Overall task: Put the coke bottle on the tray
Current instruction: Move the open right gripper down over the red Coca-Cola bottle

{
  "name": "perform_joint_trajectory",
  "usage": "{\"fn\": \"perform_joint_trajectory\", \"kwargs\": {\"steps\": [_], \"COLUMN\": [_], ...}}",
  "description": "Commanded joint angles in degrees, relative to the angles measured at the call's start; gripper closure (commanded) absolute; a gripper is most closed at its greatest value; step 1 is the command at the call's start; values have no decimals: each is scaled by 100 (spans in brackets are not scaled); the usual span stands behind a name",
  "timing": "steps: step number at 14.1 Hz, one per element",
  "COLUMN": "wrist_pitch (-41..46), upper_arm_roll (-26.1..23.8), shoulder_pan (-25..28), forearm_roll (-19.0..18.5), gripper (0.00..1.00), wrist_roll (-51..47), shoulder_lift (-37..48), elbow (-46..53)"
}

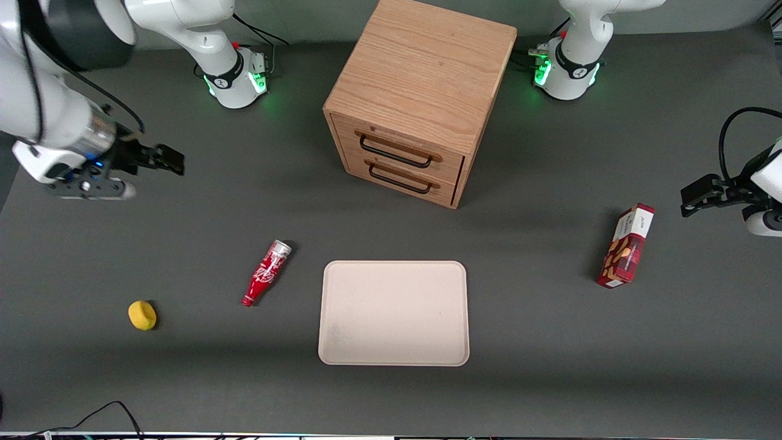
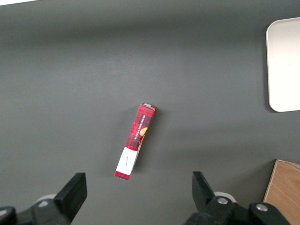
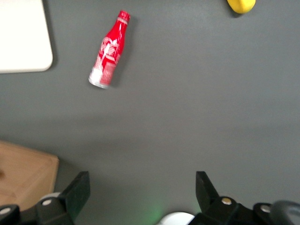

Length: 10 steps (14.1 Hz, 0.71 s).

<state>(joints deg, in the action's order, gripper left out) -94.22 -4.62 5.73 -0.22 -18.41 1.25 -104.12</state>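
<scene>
The gripper (image 1: 160, 157) hangs empty with jaws spread, well above and apart from the coke bottle (image 1: 265, 272), which lies on its side just beside the tray (image 1: 394, 313). A sound grasp likely closes across the slim, glossy red body, since the rounded metal could roll. The flat beige tray has a low rim.
</scene>
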Motion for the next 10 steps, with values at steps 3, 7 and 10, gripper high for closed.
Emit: {"fn": "perform_joint_trajectory", "kwargs": {"steps": [3, 7, 10], "wrist_pitch": [-1218, -2432, -2820], "upper_arm_roll": [-407, -416, -416], "shoulder_pan": [24, 42, 51], "forearm_roll": [-4, -65, -92], "gripper": [0, 0, 0], "wrist_roll": [-2042, -2869, -3151], "shoulder_lift": [-1169, -2109, -2479], "elbow": [225, 199, 147]}}
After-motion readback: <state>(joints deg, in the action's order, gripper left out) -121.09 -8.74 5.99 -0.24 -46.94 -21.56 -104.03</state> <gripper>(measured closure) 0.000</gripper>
